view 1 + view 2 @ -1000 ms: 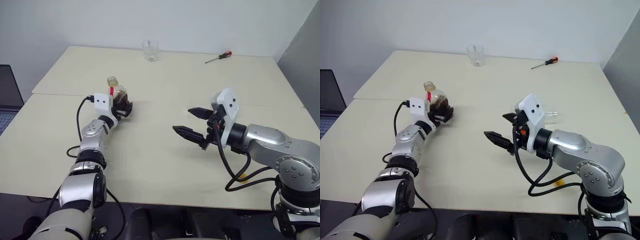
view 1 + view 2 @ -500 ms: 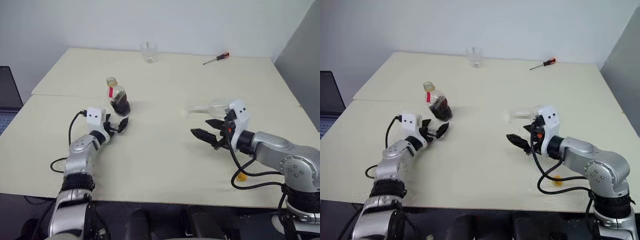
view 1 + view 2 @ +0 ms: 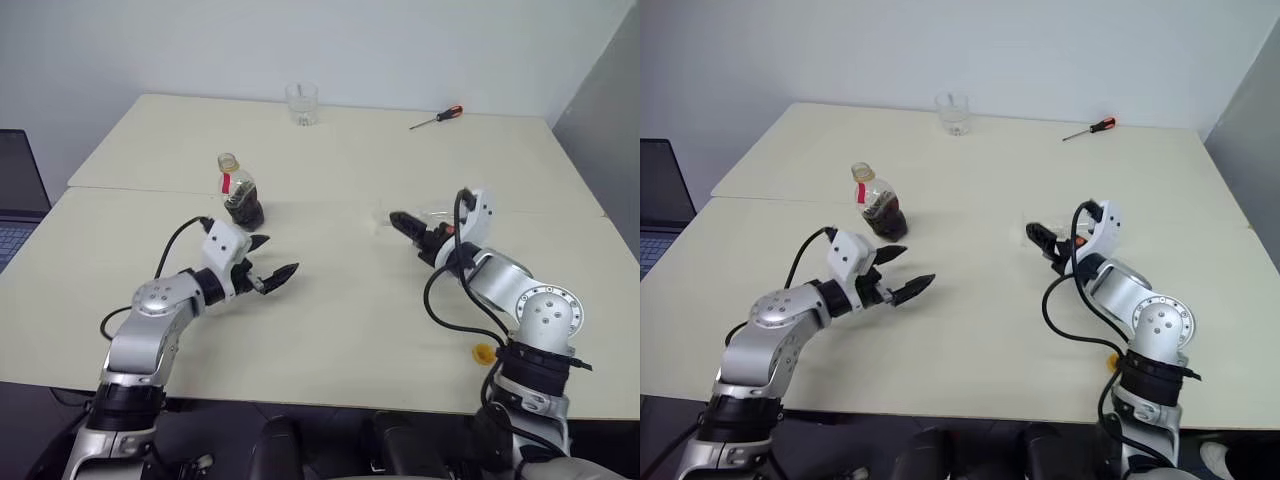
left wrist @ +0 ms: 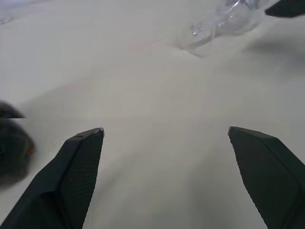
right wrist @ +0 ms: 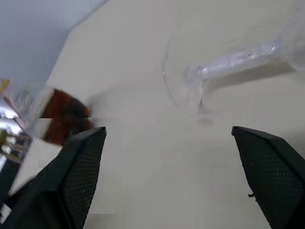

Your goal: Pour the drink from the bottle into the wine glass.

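Head views: the left gripper (image 3: 272, 257), wrapped round the small clear round-bodied plastic bottle (image 3: 238, 190) a second ago, has let go and drawn back; its fingers are spread and empty, the bottle upright on the pale desk (image 3: 330, 330) just beyond them, cap apparently off, dark cola-like drink (image 3: 243, 207) in its lower half. The right gripper (image 3: 412, 232) has swung toward the clear stemmed wine glass (image 3: 432, 213), which lies on its side close by those fingers, also spread and holding nothing. Judgement: the bottle is parked so the glass can be righted first; no pouring yet. A short clear tumbler (image 3: 301, 102), seemingly empty, and a red-handled screwdriver (image 3: 437, 116) sit far beyond both. Left wrist view: fingers (image 4: 76, 171) wide apart over bare desk, the toppled glass (image 4: 214, 21) well ahead. Right wrist view: fingers (image 5: 81, 167) wide, round foot and stem of the glass (image 5: 228, 62) just ahead, lying flat, bowl empty as far as visible; the bottle (image 5: 57, 114) off to one side.
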Available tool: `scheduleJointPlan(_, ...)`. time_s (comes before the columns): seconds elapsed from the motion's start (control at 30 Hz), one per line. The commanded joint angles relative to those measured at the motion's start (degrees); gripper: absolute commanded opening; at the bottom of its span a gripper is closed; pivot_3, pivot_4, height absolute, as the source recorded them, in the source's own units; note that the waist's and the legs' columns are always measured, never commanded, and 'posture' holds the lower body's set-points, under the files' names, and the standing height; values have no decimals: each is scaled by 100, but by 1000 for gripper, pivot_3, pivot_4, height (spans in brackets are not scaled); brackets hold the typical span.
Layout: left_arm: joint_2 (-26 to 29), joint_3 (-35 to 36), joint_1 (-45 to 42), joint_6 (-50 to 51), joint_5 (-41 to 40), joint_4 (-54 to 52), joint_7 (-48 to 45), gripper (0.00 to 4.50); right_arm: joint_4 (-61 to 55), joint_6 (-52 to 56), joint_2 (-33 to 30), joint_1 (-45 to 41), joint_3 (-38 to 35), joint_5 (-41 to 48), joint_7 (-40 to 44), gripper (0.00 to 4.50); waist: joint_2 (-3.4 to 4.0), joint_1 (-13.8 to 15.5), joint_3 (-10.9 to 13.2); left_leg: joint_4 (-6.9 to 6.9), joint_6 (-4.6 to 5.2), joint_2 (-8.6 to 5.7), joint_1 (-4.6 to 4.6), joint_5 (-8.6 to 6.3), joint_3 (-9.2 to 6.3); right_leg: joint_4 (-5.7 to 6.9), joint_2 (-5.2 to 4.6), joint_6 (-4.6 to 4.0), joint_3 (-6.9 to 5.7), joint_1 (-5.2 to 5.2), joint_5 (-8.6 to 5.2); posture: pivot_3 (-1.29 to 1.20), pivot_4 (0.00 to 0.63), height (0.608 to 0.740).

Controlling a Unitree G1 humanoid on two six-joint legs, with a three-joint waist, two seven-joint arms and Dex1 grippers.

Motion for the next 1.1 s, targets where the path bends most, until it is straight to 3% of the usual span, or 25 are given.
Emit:
scheduleJointPlan(0.03,125,-113,-213,-153,98,-79,-175,4466,105,-275,310,-228,-272,268,-619,4500,1,-7,0,-3,0,1,0,0,0,-1,0,0,0,-2,0,0,150,740)
scheduleJointPlan(0.27,154,-306,-563,-503,376,93,-258,4466,797,-992,938,-523,-566,394,-1492,4500,3,-23,1,-12,0,2,-2,0,-1,0,1,-2,-1,-8,0,0,150,740)
scheduleJointPlan(0.7,-686,-351,-485,-1058,456,241,238,4466,2267,-2396,883,-1113,-372,29,-1051,4500,4,-29,1,-12,0,2,-4,0,1,-3,2,-2,2,-8,0,0,150,740)
scheduleJointPlan(1.07,-768,-377,-399,-1013,476,89,292,4466,3576,-3267,875,-1581,-337,-475,-650,4500,4,-52,1,-11,0,1,-4,0,2,-3,1,-6,3,-8,3,0,150,740)
scheduleJointPlan(1.1,-757,-374,-399,-996,492,69,307,4491,3689,-3393,867,-1625,-337,-571,-649,4328,4,-54,1,-11,0,1,-4,0,1,-3,1,-6,2,-8,3,0,150,740)
